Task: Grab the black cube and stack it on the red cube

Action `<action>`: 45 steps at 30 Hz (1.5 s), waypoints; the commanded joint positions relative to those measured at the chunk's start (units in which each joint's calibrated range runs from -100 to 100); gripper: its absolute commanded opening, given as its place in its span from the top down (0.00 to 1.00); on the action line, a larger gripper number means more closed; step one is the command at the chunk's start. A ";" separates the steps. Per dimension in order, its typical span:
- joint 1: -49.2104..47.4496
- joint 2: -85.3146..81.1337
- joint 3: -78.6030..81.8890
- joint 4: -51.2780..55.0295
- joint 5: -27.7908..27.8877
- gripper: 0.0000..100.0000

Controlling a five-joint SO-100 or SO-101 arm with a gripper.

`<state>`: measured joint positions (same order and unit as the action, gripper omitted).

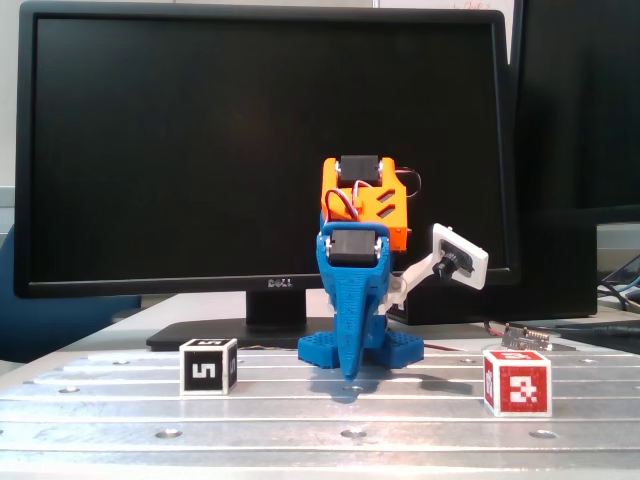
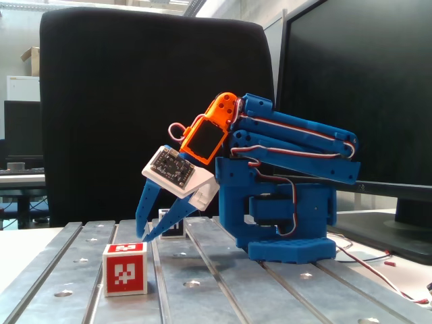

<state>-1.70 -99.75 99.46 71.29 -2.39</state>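
Black cube (image 1: 208,367) sits on the metal table (image 1: 300,420), left of the blue arm (image 1: 352,300) in a fixed view. Red cube (image 1: 517,381) sits far right. Gripper (image 2: 144,237) points down between them, fingers closed, holding nothing, ready to reach.

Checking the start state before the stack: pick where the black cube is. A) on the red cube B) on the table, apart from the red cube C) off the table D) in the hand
B: black cube sits on the table, well left of the red cube; the hand is empty.
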 commanded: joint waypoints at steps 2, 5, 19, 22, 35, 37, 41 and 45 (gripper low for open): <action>-0.11 0.50 0.27 0.23 -0.03 0.99; -0.11 0.50 0.27 0.23 -0.03 0.99; -0.11 0.50 0.27 0.23 -0.03 0.99; -0.11 0.50 0.27 0.23 -0.03 0.99; -0.11 0.50 0.27 0.23 -0.14 0.99; -0.25 0.50 0.27 -0.11 -0.29 0.99; -0.03 0.41 0.27 -2.93 -0.35 0.99; 0.12 0.41 0.18 -6.95 -0.35 0.99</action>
<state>-1.70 -98.90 99.46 66.57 -2.39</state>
